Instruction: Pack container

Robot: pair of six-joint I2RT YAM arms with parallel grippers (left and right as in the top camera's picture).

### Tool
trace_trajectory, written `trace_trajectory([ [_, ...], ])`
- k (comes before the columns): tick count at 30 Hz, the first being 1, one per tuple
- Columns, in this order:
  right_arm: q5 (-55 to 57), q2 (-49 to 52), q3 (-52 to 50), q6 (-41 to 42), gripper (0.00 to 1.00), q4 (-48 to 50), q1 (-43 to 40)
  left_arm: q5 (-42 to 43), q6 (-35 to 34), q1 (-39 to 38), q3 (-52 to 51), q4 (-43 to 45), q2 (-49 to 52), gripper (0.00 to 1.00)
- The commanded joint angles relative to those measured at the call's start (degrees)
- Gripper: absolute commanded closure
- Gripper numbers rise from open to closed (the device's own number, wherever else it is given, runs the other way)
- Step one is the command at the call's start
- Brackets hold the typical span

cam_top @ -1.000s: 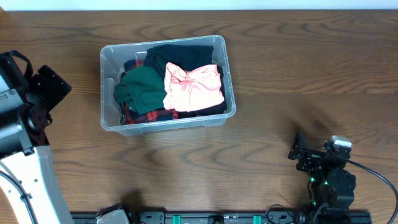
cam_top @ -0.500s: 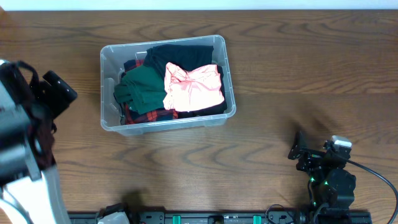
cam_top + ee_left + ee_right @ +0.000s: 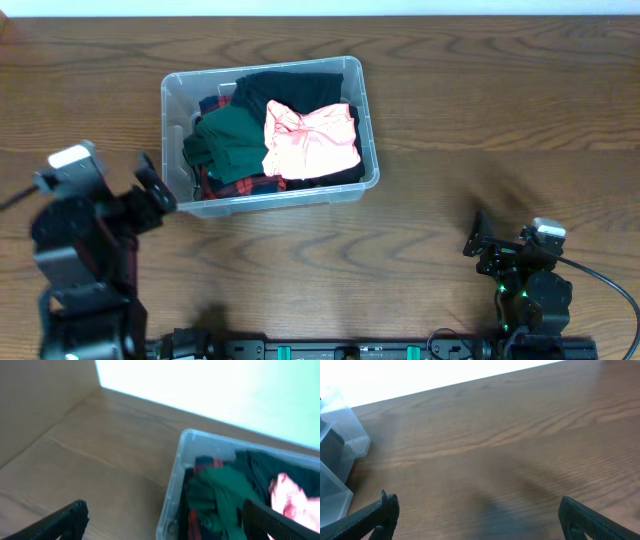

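Observation:
The clear plastic container [image 3: 270,197] stands at mid-left of the wooden table. It holds a black cloth [image 3: 290,90], a green cloth [image 3: 225,145], a pink cloth [image 3: 310,140] and a red plaid cloth [image 3: 235,185]. My left gripper [image 3: 152,188] is open and empty, just off the container's front-left corner. In the left wrist view [image 3: 164,510] its fingers straddle the container's left wall [image 3: 175,475], with the green cloth [image 3: 220,490] inside. My right gripper [image 3: 478,243] is open and empty over bare table at the front right [image 3: 477,505].
The container's corner [image 3: 340,450] shows at the left edge of the right wrist view. A dark rail [image 3: 350,350] runs along the table's front edge. A pale wall [image 3: 30,405] rises at the left beyond the table.
My left arm has swung from the far left edge down and in, so its gripper now sits by the container's front-left corner. The right arm and the clothes have not moved.

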Motion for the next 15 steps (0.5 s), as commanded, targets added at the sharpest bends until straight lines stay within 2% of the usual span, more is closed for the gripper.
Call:
trace_trajectory([
  [1,0.39,-0.35,-0.28,0.85,0.01,0.09,-0.33,3.78,2.56,-0.5,-6.78,3.34,-5.6,0.02],
  [15,0.39,-0.35,-0.28,0.85,0.01,0.09,-0.33,4.76,2.34,-6.8,-25.27,4.79,-24.57,0.02],
])
